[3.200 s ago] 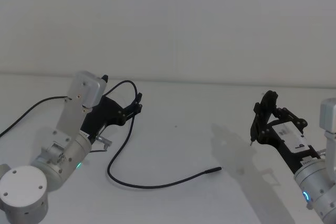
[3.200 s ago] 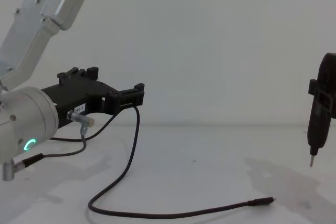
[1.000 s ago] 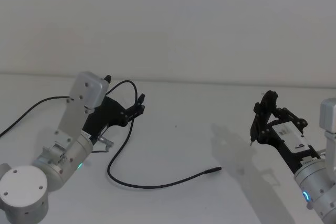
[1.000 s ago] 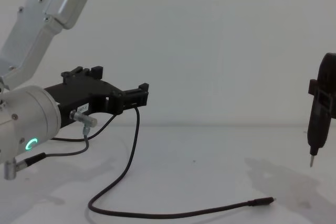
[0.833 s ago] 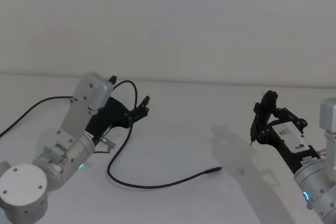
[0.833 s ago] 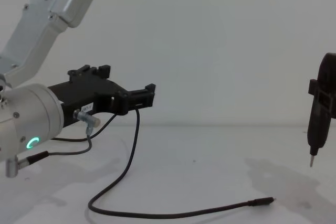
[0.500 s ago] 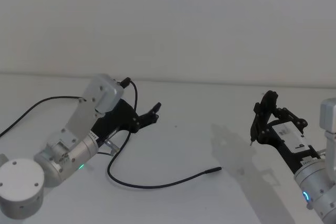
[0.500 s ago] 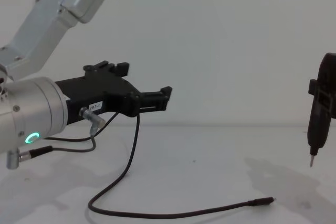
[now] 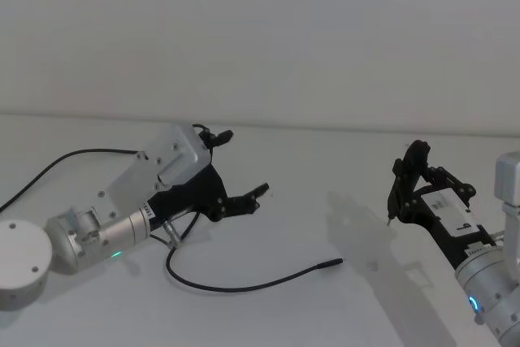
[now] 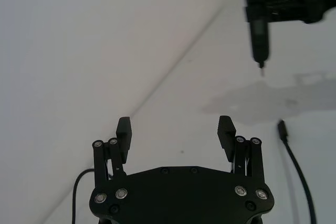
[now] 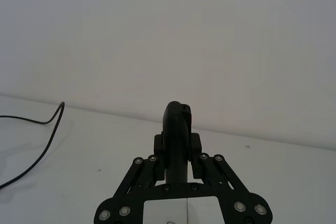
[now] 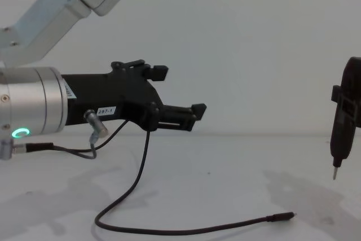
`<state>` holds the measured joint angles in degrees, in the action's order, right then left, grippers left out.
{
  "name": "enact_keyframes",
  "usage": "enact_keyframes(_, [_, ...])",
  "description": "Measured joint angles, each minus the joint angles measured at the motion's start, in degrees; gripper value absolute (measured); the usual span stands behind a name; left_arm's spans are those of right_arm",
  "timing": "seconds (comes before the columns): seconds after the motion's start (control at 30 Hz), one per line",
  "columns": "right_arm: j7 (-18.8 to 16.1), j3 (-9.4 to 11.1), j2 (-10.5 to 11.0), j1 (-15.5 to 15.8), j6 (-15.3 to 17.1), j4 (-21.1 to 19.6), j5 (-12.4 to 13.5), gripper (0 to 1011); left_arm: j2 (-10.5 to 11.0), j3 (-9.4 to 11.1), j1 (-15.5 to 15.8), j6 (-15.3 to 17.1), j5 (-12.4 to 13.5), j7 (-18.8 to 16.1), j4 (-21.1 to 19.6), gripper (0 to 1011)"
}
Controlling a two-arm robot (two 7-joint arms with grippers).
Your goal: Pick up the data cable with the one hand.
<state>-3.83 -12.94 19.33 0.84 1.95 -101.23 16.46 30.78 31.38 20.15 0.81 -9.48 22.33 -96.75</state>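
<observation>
The data cable [image 9: 244,287] lies on the white table. It curves from a loop [image 12: 99,222] to its slim plug [image 9: 335,262], seen also in the chest view [image 12: 285,216] and the left wrist view [image 10: 282,128]. Its other end rises behind my left arm. My left gripper [image 9: 253,197], black on a silver wrist with a green ring light, hovers open and empty above the table, up and to the left of the plug. Its fingers [image 10: 123,127] stand wide apart. My right gripper [image 9: 393,215] hangs parked at the right, shut on a black tool with a pointed tip.
A short dark wire with a silver angled connector [image 12: 93,129] hangs under the left wrist. The table's far edge meets a plain white wall. A black cable [image 11: 37,153] crosses the table in the right wrist view.
My left arm has swung to the right and forward, carrying the open gripper out over the table toward the middle. The cable and the right arm have not moved.
</observation>
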Motion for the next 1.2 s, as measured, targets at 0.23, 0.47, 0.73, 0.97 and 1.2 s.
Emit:
enact_keyframes(0.23, [0.0, 0.0, 0.0, 0.0, 0.0, 0.0, 0.0, 268, 2.51, 1.58, 2.78, -0.14, 0.73, 6.5, -0.48, 1001])
enact_keyframes(0.47, [0.0, 0.0, 0.0, 0.0, 0.0, 0.0, 0.0, 268, 4.63, 3.56, 5.93, -0.08, 1.47, 13.48, -0.76, 1001])
enact_keyframes(0.73, [0.0, 0.0, 0.0, 0.0, 0.0, 0.0, 0.0, 268, 6.71, 6.05, 9.54, 1.91, 1.6, 21.02, -1.35, 1001])
enact_keyframes(0.97, [0.0, 0.0, 0.0, 0.0, 0.0, 0.0, 0.0, 268, 7.88, 7.56, 11.13, 4.79, 1.37, 24.65, -2.13, 1001])
enact_keyframes(1.2, [0.0, 0.0, 0.0, 0.0, 0.0, 0.0, 0.0, 268, 8.45, 8.55, 11.73, 7.44, 1.31, 25.75, -2.68, 1002])
